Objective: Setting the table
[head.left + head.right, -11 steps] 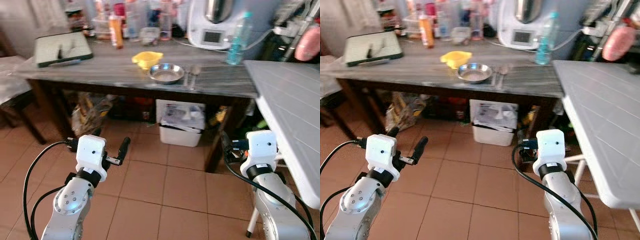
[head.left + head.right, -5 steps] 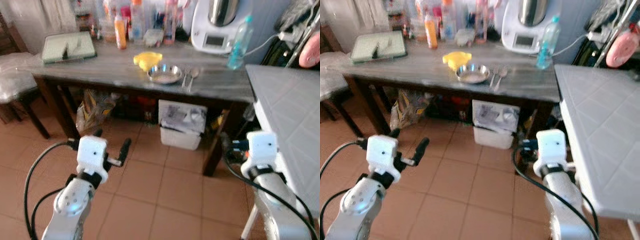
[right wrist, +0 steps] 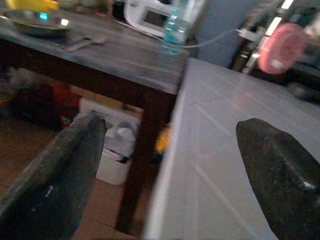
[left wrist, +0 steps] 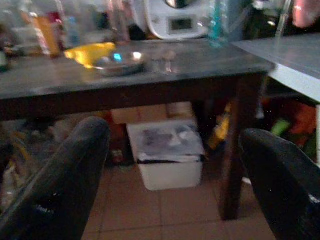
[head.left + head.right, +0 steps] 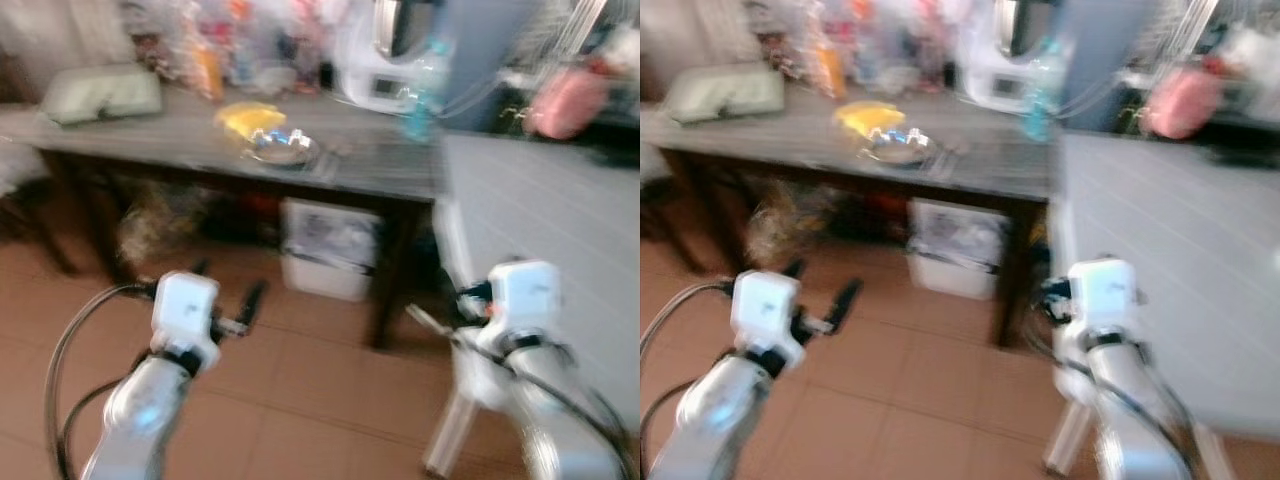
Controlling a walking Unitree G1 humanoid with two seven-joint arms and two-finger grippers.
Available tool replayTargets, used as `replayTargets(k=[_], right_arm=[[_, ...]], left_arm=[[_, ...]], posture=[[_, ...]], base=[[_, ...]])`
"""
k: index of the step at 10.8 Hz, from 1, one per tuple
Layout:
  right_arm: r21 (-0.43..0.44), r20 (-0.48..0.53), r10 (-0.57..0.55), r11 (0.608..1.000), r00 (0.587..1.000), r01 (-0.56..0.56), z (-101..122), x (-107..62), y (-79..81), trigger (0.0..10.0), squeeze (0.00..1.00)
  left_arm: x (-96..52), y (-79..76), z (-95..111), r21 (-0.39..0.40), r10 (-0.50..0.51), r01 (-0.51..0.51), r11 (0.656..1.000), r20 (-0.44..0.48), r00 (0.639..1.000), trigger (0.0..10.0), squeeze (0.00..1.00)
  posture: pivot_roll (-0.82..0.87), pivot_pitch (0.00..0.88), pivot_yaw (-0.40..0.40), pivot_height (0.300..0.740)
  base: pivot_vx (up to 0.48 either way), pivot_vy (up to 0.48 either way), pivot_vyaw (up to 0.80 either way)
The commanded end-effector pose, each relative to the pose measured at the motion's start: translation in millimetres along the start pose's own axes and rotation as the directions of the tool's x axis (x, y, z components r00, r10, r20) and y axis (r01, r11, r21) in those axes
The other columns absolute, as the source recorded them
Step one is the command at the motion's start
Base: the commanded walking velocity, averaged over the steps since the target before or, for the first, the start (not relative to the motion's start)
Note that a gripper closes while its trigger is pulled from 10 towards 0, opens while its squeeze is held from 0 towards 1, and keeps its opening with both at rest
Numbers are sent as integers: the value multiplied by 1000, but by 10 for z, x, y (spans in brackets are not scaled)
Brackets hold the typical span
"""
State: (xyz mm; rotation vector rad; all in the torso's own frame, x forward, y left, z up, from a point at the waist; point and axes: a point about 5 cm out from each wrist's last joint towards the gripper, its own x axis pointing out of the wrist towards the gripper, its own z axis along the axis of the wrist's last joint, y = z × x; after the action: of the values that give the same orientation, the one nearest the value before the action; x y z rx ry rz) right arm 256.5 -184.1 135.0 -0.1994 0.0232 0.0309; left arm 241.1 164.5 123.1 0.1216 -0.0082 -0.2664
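Both grippers — left gripper [image 4: 165, 165] and right gripper [image 3: 165, 170] — are hanging open and empty. The metal bowl [image 5: 281, 150] and yellow bowl [image 5: 247, 118] are sitting on the dark table [image 5: 150, 130] — setting appears not yet begun.

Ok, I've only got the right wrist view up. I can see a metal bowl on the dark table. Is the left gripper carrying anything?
Observer: No. The left gripper is held level a little above table height, short of the dark table, jaws open and empty.
Operator: And what's at the table's left end, past the bowl?
Observer: A pale green tray lies flat there, well apart from the metal bowl. The picture is too blurred to tell what is on it.
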Motion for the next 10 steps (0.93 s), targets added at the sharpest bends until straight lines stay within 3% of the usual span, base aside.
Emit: replayTargets(k=[1, 10], right_arm=[[-12, 16, -17, 1000, 1000, 17, 48, 1, -51, 10000, 0], [-18, 45, -22, 1000, 999, 23, 100, 72, -50, 10000, 0]], left_arm=[[21, -29, 52, -3, -11, 11, 1000, 23, 1000, 10000, 0], [100, -76, 73, -19, -5, 5, 1000, 38, 999, 10000, 0]], posture=[[59, 20, 13, 740], [62, 13, 15, 740]], base=[[0, -480, -800], [0, -432, 0]])
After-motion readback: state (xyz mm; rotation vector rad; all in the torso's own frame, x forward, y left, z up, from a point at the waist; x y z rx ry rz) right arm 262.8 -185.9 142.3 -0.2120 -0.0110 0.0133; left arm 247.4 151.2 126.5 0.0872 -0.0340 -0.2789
